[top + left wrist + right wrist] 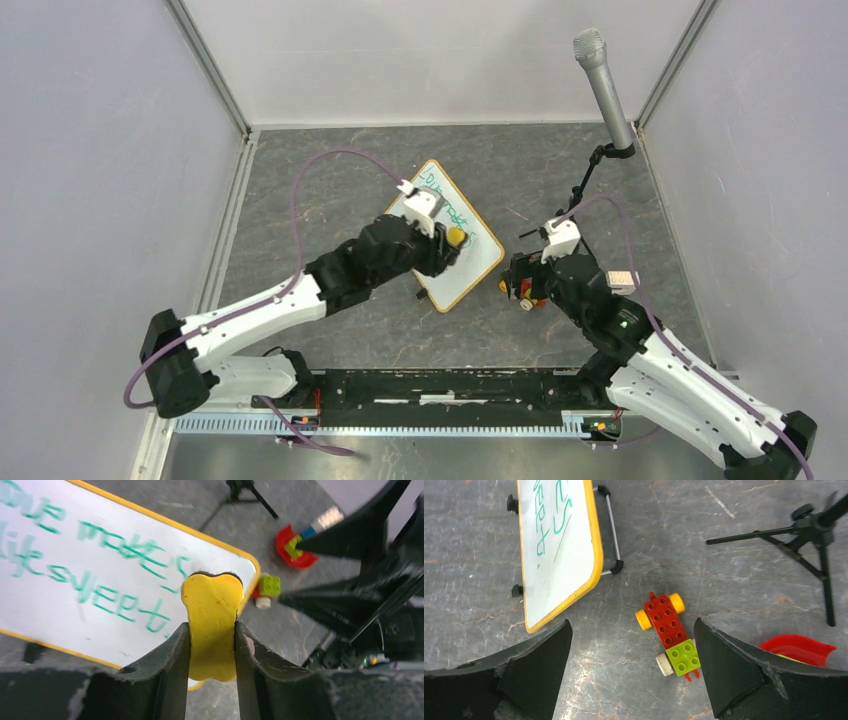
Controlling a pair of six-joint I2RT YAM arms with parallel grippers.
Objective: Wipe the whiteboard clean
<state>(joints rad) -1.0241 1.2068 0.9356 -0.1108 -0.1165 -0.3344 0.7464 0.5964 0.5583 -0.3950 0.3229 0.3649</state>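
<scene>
Only readable text is on the whiteboard [30,605]: green marker handwriting [107,602], partly cut off and kinda blurry. In the left wrist view the bottom line ends in what looks like "swept." and the line above has something like "make". The right wrist view just catches the tail, "ept". From the top view it's too small to read.

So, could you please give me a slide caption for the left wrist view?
Left end effector grips a yellow eraser at the whiteboard edge, green handwriting not yet wiped.
</scene>
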